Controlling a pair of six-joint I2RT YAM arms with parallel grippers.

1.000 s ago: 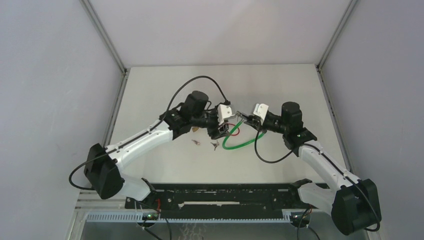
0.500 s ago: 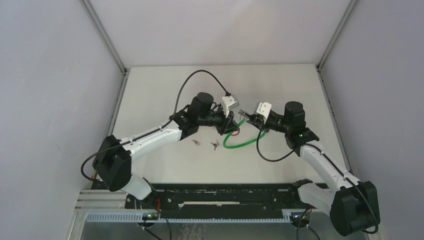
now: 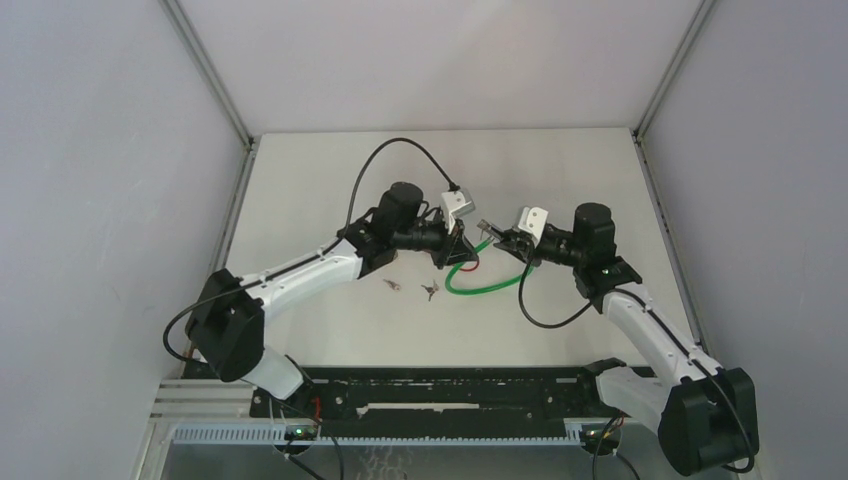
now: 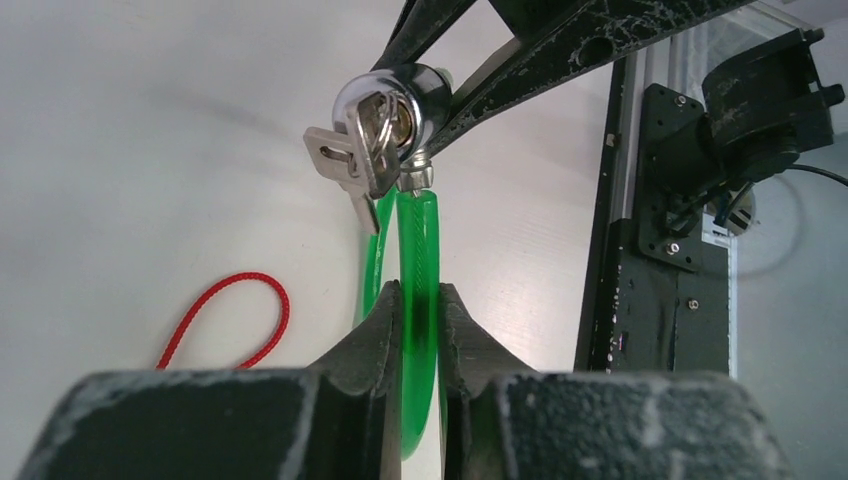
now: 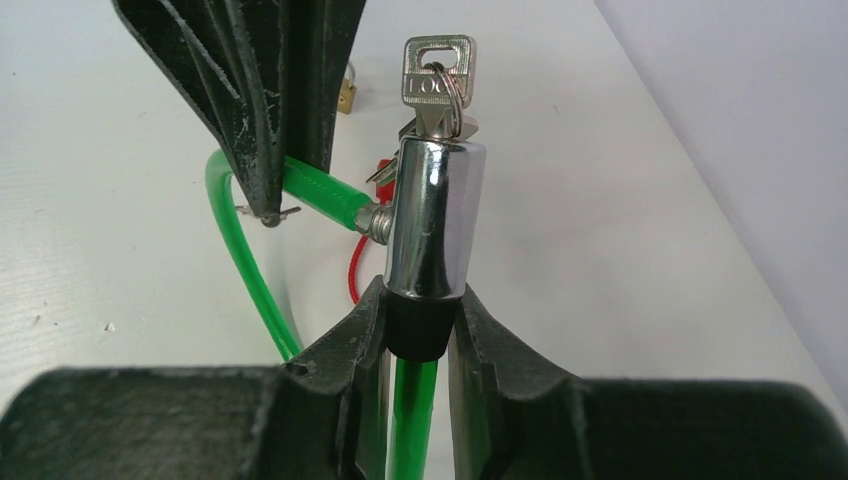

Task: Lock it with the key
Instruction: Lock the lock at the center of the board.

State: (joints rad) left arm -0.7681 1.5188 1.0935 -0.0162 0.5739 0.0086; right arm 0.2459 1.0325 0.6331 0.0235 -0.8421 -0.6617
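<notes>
The lock is a chrome cylinder [image 5: 432, 215] on a green cable [image 5: 245, 270], with a silver key [image 5: 437, 75] on a ring standing in its top end. My right gripper [image 5: 418, 300] is shut on the black collar at the cylinder's base. My left gripper [image 4: 417, 300] is shut on the green cable [image 4: 418, 240] just below its metal tip, which meets the cylinder's side [image 4: 395, 95]. In the top view both grippers, left [image 3: 462, 245] and right [image 3: 497, 238], meet above the table's middle, and the cable loop [image 3: 480, 290] hangs to the surface.
A red cord [image 4: 235, 320] lies on the table under the lock. Two loose keys [image 3: 392, 285] [image 3: 430, 290] lie left of the cable loop. A black rail [image 3: 450, 395] runs along the near edge between the arm bases. Grey walls enclose the table.
My left gripper has swung in toward the lock and closed on the green cable near its tip. The right gripper has kept its hold on the lock and shifted only slightly.
</notes>
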